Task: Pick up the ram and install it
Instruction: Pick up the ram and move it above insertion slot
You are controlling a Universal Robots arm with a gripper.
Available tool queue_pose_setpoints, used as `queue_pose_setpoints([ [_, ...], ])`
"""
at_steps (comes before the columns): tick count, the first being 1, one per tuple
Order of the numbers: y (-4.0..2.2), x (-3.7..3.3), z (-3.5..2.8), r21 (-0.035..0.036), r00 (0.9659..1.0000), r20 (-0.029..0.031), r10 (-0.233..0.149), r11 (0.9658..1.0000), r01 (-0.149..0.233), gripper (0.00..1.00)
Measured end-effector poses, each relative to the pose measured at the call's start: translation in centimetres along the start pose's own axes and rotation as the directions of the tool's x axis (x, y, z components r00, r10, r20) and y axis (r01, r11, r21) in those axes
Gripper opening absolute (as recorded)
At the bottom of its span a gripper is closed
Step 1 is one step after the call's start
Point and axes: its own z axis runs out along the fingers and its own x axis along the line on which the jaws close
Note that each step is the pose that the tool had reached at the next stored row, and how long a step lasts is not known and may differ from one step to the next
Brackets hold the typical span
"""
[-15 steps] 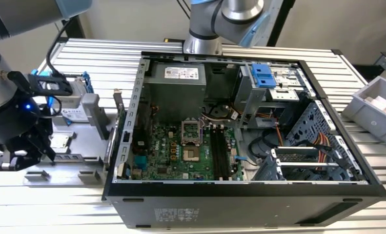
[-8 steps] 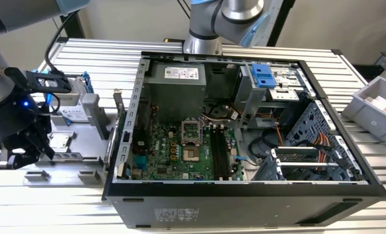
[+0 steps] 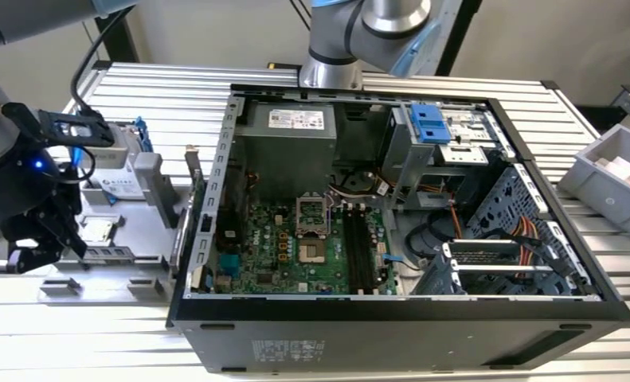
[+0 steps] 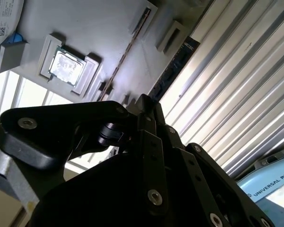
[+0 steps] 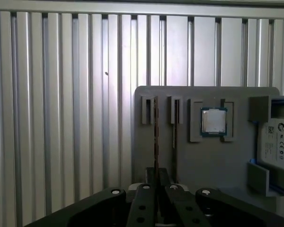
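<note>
A ribbed metal counter (image 3: pixel 166 87) carries everything. An open computer case (image 3: pixel 400 318) takes up its middle, with the long black memory slots (image 3: pixel 359 247) on the board inside standing bare. Just beside the case, toward the counter's edge at the exterior view's left, lies a grey parts tray (image 5: pixel 203 161), and the arm (image 3: pixel 6 167) hangs over the tray's outer end. On the tray a hard drive (image 5: pixel 277 142) sits at one end, then a square processor chip (image 5: pixel 213 121) in its pocket, then one thin stick standing on edge in slotted blocks, and another raised above its own empty blocks. The outer one, next to the tray's edge where the bare counter begins, is the ram (image 5: pixel 155 132). The other stick (image 5: pixel 174 132) stands just beside it and parallel to it. In both wrist views the ram's long axis runs straight away from the claw (image 5: pixel 156 174), its near end passing into the tips. The claw is drawn nearly together and, as far as I can judge, pinches that near end. The ram is above the tray, well apart from the case's slots.
</note>
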Motion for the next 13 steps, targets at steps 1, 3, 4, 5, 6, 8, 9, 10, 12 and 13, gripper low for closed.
queue_pose_setpoints([
  [1,0.0,0.0,-0.08,0.0,1.0,-0.0001,0.0,1.0,0.0,0.0],
  [3,0.01,-0.01,-0.22,0.0,1.0,-0.0004,0.0,1.0,0.0,0.0],
  [4,0.01,-0.01,-0.29,0.0,1.0,-0.0005,0.0,1.0,0.0,0.0],
  [5,0.01,-0.02,-0.37,0.0,1.0,-0.0006,0.0,1.0,0.0,0.0],
  [6,0.01,-0.03,-0.44,0.0,1.0,-0.0007,0.0,1.0,0.0,0.0],
  [8,0.01,-0.03,-0.58,0.0,1.0,-0.0008,0.0,1.0,0.0,0.0],
  [9,0.02,-0.04,-0.65,0.0001,1.0,-0.0009,0.0,1.0,0.0,0.0],
  [10,0.02,-0.04,-0.73,0.0,1.0,-0.0011,0.0,1.0,0.0,0.0],
  [12,0.02,-0.05,-0.87,0.0001,1.0,-0.0012,0.0,1.0,0.0,0.0],
  [13,0.02,-0.05,-0.95,0.0001,1.0,-0.0013,0.0,1.0,0.0,0.0],
])
